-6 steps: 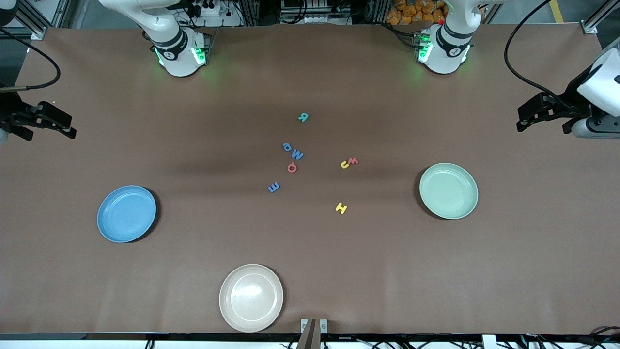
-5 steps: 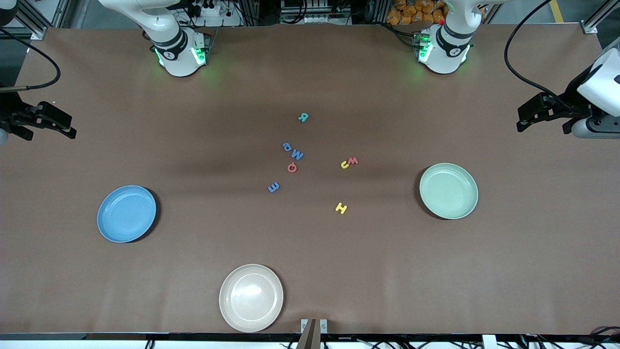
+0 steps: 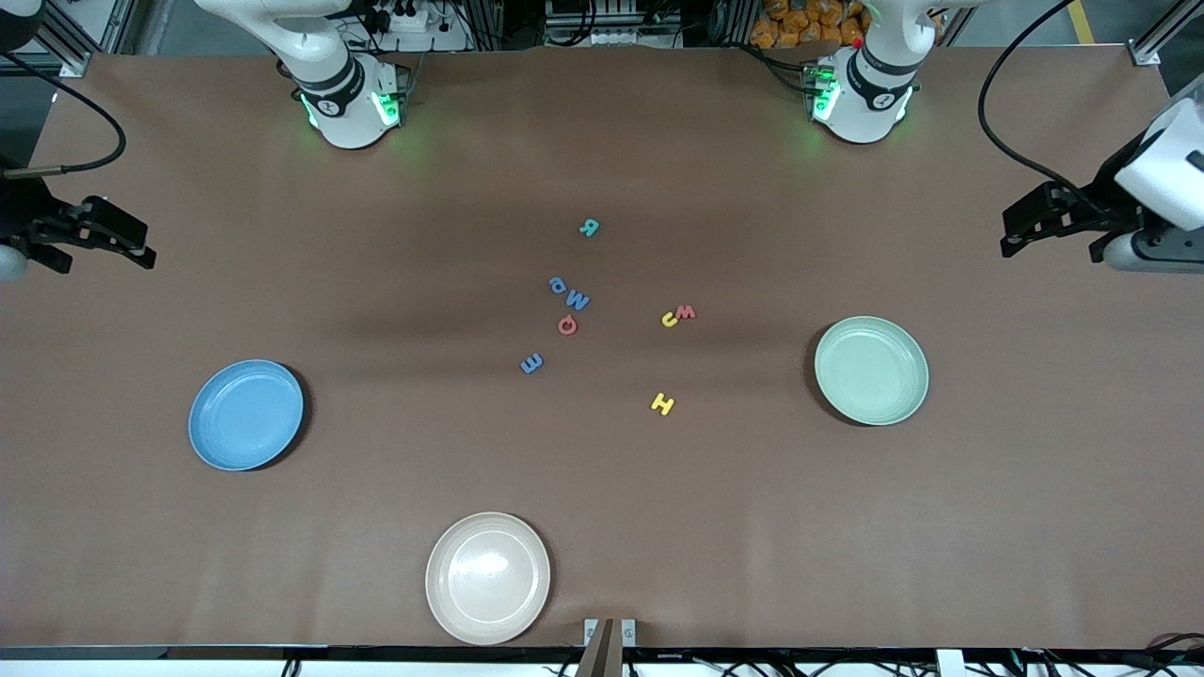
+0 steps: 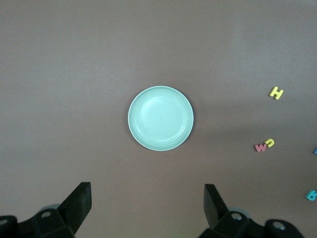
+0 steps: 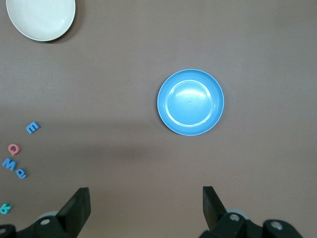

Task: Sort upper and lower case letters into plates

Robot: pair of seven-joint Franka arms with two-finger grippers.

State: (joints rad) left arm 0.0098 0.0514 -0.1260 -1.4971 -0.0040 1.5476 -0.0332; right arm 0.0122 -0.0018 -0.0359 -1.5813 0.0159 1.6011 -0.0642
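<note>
nearest the front camera a cream plate (image 3: 487,577) is seen on the brown table (image 3: 847,545). the sky blue plate (image 3: 245,414) lies farther from the camera than the cream plate, toward the right arm's end; the mint green plate (image 3: 871,369) lies farther from the camera than the cream plate, toward the left arm's end. between these two plates the letters are scattered: a yellow h (image 3: 662,403), a blue e (image 3: 531,363), a red q (image 3: 567,324), a yellow u (image 3: 670,319) touching a red w (image 3: 686,311), a blue m (image 3: 577,300), a blue p (image 3: 557,284) and a teal r (image 3: 589,227), all farther than the cream plate. the right gripper (image 3: 103,235) is held high over the table's right-arm end, jaws spread wide, nothing held. the left gripper (image 3: 1058,218) is held high over the left-arm end, jaws likewise wide apart and empty.
</note>
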